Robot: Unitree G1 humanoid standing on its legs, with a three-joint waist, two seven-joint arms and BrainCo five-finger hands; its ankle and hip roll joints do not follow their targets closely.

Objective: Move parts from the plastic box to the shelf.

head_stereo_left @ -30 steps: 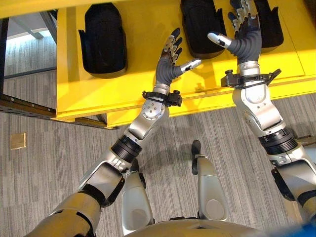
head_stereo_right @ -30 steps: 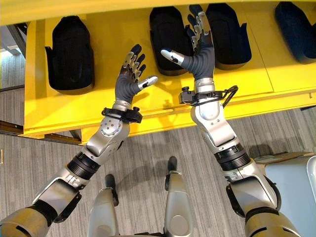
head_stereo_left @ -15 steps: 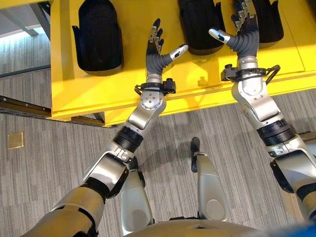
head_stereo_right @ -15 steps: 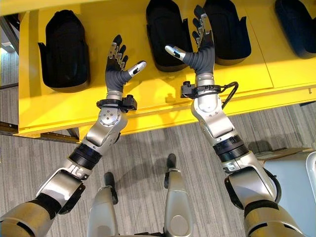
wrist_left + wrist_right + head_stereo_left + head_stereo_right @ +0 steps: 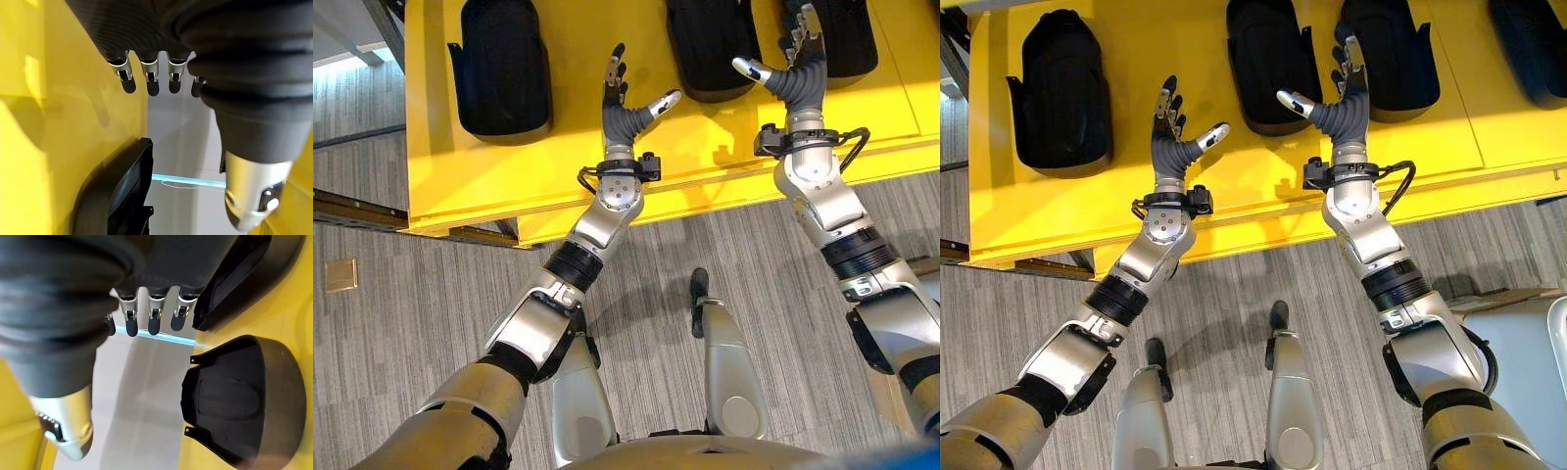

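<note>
The left hand [image 5: 1172, 139] has slid toward 12 o'clock over the flat yellow shelf [image 5: 1058, 211], farther from the right hand [image 5: 1340, 110] (both spread wide, empty), so the black curved plastic parts [image 5: 1065, 90] look placed.

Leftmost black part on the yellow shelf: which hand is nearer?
Left. The left hand hovers open just right of the leftmost black part; the right hand is farther right, between two other black parts.

Grey striped carpet floor [image 5: 401, 323], a small brass floor plate [image 5: 340, 275] at its left.
</note>
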